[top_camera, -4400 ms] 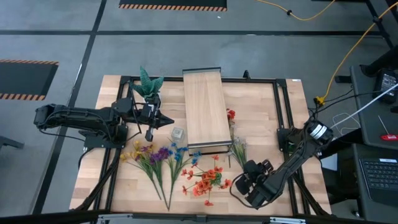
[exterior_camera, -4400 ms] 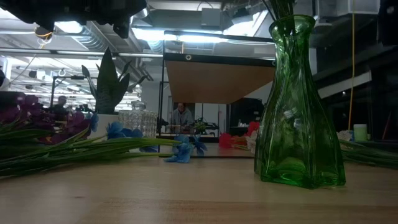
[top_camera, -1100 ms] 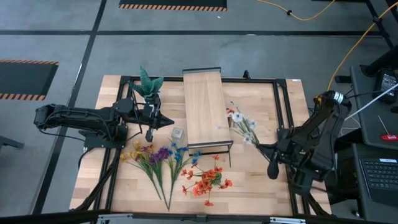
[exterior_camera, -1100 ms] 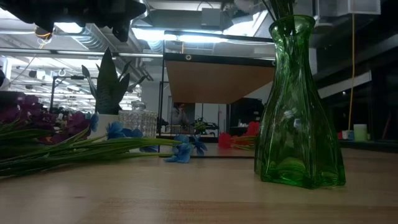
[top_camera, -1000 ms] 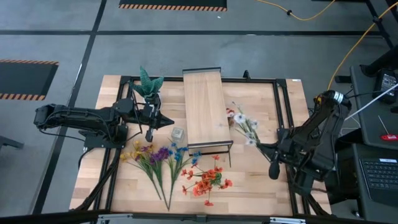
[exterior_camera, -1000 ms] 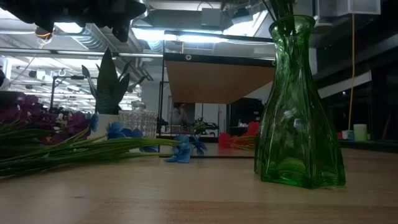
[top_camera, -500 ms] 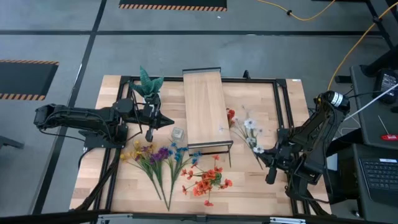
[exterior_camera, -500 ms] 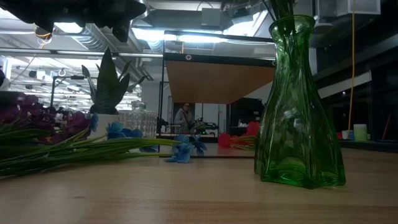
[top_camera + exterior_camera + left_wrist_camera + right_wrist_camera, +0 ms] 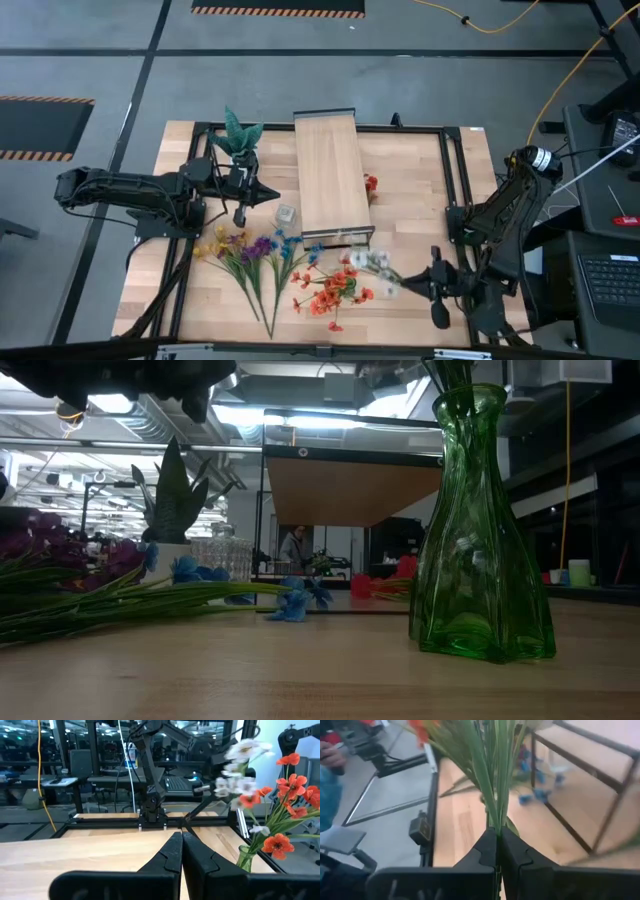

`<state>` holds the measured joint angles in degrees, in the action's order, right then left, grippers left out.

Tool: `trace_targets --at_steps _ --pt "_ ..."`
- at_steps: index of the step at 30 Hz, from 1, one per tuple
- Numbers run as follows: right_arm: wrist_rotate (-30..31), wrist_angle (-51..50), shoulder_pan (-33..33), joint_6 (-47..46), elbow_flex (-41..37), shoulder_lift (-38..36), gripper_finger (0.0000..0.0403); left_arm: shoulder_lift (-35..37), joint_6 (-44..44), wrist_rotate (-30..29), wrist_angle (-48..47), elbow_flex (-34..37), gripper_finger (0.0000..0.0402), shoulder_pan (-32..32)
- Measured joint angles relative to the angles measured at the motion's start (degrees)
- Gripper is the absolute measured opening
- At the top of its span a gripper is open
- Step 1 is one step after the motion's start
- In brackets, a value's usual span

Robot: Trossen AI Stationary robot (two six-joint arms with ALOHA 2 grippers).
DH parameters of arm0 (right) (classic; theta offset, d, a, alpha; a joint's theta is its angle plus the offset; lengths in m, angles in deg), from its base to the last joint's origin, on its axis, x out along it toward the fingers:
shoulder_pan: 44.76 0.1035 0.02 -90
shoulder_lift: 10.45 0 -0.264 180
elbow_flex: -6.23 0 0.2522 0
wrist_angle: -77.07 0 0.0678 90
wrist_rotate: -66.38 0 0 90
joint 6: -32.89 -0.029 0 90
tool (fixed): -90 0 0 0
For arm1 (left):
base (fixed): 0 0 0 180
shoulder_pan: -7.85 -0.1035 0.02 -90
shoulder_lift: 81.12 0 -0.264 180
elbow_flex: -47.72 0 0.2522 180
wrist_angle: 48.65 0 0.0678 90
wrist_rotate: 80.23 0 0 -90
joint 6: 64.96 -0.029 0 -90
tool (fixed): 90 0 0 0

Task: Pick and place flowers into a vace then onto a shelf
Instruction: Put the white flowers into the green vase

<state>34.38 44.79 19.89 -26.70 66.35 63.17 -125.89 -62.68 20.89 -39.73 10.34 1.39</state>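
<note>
1. Right claw (image 9: 497, 851): clamped on white flowers (image 9: 372, 264) stems, held above the green vase (image 9: 481, 530) near the tabletop (image 9: 410, 170) front.
2. Left claw (image 9: 181, 851): pressed closed, beside the shelf (image 9: 329, 173).

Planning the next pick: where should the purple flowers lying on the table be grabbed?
By the green stems below the purple flowers, from straight above, jaws across them: the bunch lies flat, its thin stems running side by side, and the blooms would crush.
</note>
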Motion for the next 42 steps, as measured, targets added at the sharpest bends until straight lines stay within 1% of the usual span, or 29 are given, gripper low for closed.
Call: trace_targets --at_steps 5,7,10,13,15,18,21,24,29,32,35,38,42 --pt "4.94 18.81 -1.62 17.13 -6.69 0.00 0.0004 0.00 0.04 0.02 -0.04 0.00 0.0003 0.00" --pt "5.43 27.99 -2.86 23.94 -9.75 0.00 0.0003 0.00 0.06 0.02 -0.07 0.00 0.0003 -0.01" --pt "4.76 44.39 -4.79 36.07 -14.28 0.00 0.0003 0.00 0.04 0.02 -0.11 0.00 0.0003 -0.01" --pt "0.88 61.36 -6.66 48.78 -18.79 0.04 0.0003 0.00 0.04 0.02 -0.13 0.00 0.0003 -0.01" --pt "-3.35 72.12 -7.97 56.03 -21.17 0.10 0.0003 0.00 0.02 0.04 -0.13 0.00 0.0003 0.00" --pt "-11.07 82.98 -10.38 62.84 -23.42 1.13 0.0003 0.00 0.02 0.04 -0.15 0.00 0.0003 0.00" --pt "-16.13 87.97 -12.84 66.20 -23.21 3.29 0.0003 0.00 0.03 0.04 -0.19 0.00 0.0003 -0.02" --pt "-20.29 90.52 -15.30 69.38 -21.36 6.05 0.0003 0.00 0.02 0.04 -0.20 0.00 0.0003 -0.02" --pt "-27.84 99.21 -19.08 75.81 -18.67 11.48 0.0003 0.00 0.04 0.04 -0.20 0.00 0.0003 -0.02" --pt "-32.19 103.82 -21.03 77.00 -18.41 14.53 0.0003 0.00 0.12 0.04 -0.20 0.00 0.0003 -0.01" --pt "-34.60 108.70 -22.63 77.20 -18.39 18.02 0.0003 0.00 0.12 0.04 -0.20 0.00 0.0003 -0.01" --pt "-35.74 108.49 -24.31 76.37 -17.15 19.77 0.0003 0.00 0.09 0.04 -0.20 0.00 0.0003 -0.02" --pt "-39.38 108.50 -26.00 76.66 -13.66 23.01 0.0003 0.00 0.04 0.05 -0.21 0.00 0.0003 -0.02"
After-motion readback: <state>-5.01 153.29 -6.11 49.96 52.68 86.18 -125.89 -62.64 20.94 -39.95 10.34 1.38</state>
